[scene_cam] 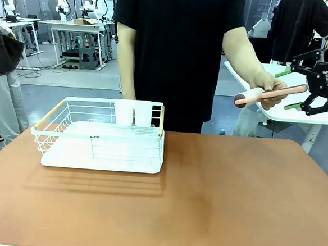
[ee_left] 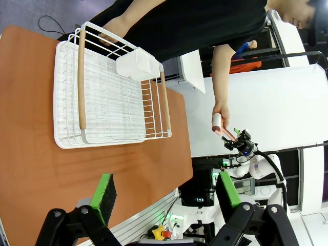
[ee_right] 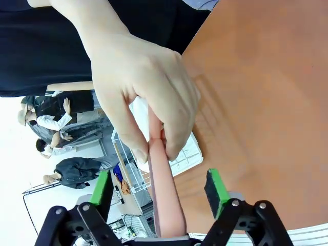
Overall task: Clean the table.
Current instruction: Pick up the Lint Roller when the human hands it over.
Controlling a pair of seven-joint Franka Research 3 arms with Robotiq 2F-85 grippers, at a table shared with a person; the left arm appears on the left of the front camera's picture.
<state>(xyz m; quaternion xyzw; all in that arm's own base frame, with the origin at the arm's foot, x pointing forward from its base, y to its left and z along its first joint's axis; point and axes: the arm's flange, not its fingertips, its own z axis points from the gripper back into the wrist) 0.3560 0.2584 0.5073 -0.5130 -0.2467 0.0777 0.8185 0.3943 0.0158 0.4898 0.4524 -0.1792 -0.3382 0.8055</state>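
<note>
The reddish-brown table (scene_cam: 214, 205) stretches across the front view. Beyond its far right corner, a person's hand (scene_cam: 268, 85) holds out a lint roller (scene_cam: 250, 96) with a pink handle and a white head. My right gripper (scene_cam: 283, 89) is open, and the handle's end lies between its green pads without being clamped. In the right wrist view the pink handle (ee_right: 166, 205) runs up from between the spread fingers of the right gripper (ee_right: 160, 187) into the person's hand (ee_right: 148, 92). My left gripper (ee_left: 166, 192) is open and holds nothing, hovering above the table (ee_left: 31, 154).
A white wire rack (scene_cam: 103, 147) with wooden handles and a white cup holder (scene_cam: 133, 113) stands on the table's left part. The person in a black shirt stands at the far edge. A white table (scene_cam: 316, 114) lies behind the right gripper.
</note>
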